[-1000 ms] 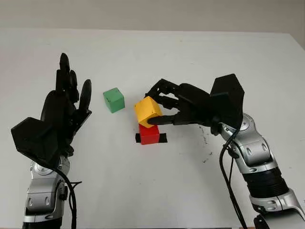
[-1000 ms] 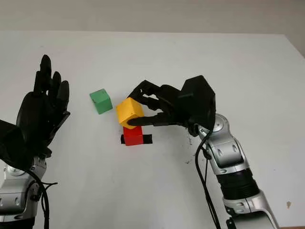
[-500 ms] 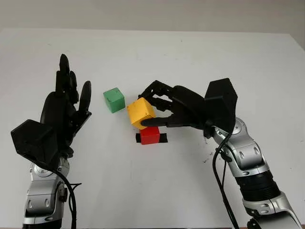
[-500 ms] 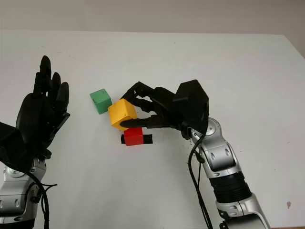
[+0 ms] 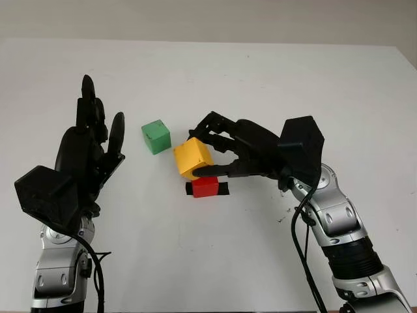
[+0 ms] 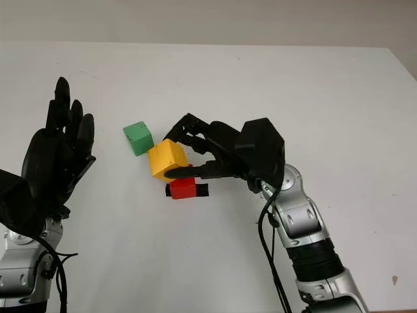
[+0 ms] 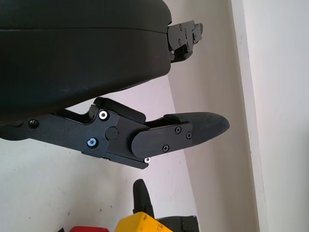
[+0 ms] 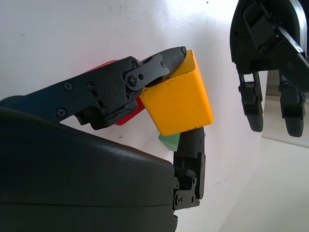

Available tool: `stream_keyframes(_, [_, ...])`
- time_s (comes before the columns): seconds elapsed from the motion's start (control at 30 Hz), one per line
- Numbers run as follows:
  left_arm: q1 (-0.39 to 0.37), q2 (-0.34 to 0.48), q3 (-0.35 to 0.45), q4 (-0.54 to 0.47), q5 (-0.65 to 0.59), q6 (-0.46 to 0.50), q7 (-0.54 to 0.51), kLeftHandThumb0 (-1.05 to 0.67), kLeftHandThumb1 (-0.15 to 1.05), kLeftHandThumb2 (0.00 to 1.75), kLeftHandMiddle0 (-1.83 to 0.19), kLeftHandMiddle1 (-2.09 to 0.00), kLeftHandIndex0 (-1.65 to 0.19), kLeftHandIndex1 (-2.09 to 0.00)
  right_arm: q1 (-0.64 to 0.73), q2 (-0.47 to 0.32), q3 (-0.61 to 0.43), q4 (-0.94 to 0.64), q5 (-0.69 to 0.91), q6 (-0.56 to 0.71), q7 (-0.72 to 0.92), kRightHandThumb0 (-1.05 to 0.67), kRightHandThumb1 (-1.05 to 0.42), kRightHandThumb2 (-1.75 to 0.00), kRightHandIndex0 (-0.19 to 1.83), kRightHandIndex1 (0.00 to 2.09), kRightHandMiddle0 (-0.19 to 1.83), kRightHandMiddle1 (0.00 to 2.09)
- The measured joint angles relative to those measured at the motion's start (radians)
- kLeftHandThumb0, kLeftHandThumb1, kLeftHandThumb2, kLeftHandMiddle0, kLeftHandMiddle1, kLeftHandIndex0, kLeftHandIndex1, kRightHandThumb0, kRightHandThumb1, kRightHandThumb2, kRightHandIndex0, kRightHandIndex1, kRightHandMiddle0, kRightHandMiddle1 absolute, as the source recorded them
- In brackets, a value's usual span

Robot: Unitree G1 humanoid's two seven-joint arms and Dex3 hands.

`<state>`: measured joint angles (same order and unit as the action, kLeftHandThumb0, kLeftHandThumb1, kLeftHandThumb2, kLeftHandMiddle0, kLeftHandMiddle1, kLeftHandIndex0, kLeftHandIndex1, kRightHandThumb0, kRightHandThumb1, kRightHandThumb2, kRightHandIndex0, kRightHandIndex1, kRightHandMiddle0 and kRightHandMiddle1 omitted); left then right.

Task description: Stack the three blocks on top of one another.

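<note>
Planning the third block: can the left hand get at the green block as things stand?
Probably yes. The left hand is open, raised beside the green block, with bare table between them. The right hand, holding the yellow block above the red block, sits on the far side.

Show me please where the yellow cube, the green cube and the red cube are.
yellow cube point(image 5: 193, 158), left eye view, on its front face.
green cube point(image 5: 156, 137), left eye view, centre of the block.
red cube point(image 5: 206, 189), left eye view, on its front face, below the yellow cube.
</note>
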<state>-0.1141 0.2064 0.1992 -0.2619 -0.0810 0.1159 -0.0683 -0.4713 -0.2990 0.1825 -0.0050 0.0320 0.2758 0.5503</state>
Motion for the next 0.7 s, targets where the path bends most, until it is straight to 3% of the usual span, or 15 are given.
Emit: stream_keyframes(0.7, [0.002, 0.0, 0.0, -0.02, 0.0, 0.006, -0.001, -0.62, 1.05, 0.57, 0.19, -0.04, 0.19, -0.01, 0.036, -0.031, -0.023, 0.047, -0.032, -0.114, -0.003, -0.45, -0.98, -0.05, 0.21, 0.06, 0.21, 1.66])
